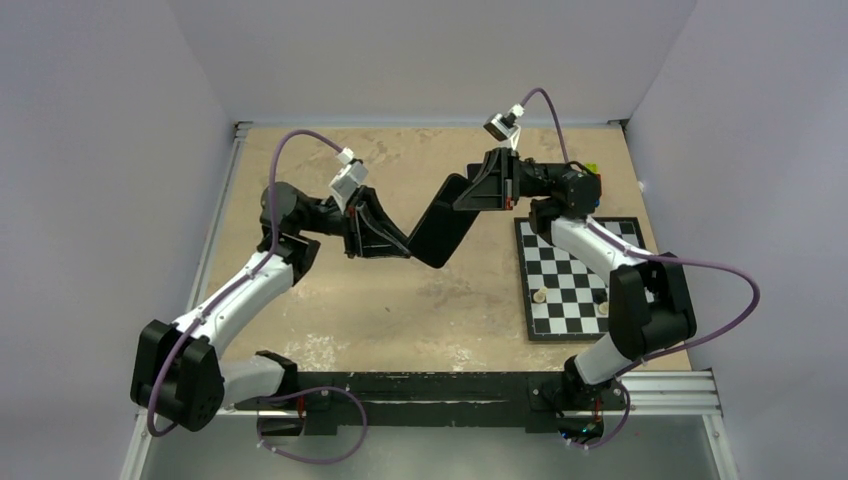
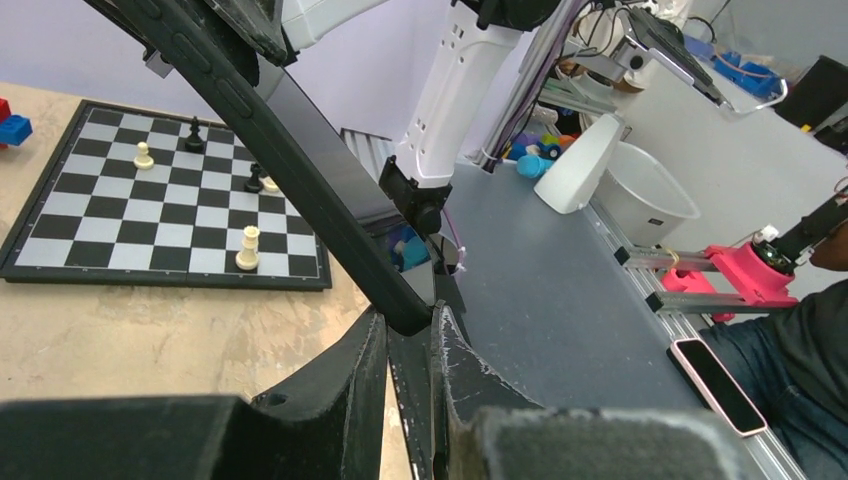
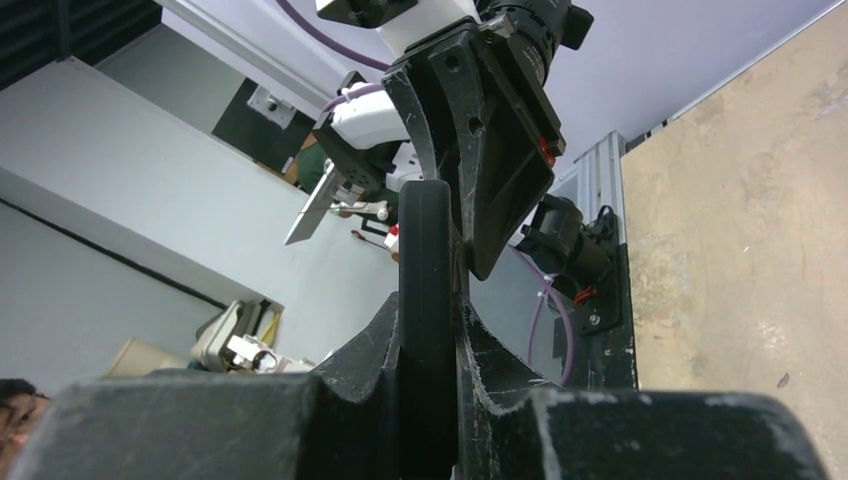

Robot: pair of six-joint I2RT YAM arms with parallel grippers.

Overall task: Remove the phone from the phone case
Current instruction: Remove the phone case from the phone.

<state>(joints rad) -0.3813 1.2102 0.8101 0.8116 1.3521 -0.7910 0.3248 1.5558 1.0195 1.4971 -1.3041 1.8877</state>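
Note:
A black phone case with the phone in it hangs in the air over the middle of the table, held at both ends. I cannot tell phone from case. My left gripper is shut on its lower near corner; in the left wrist view the case runs up to the left from between my gripper's fingers. My right gripper is shut on the upper far end; in the right wrist view the case's edge stands upright in the gripper.
A chessboard with a few pieces lies at the right of the table, also in the left wrist view. Coloured blocks sit behind it. An aluminium rail runs along the near edge.

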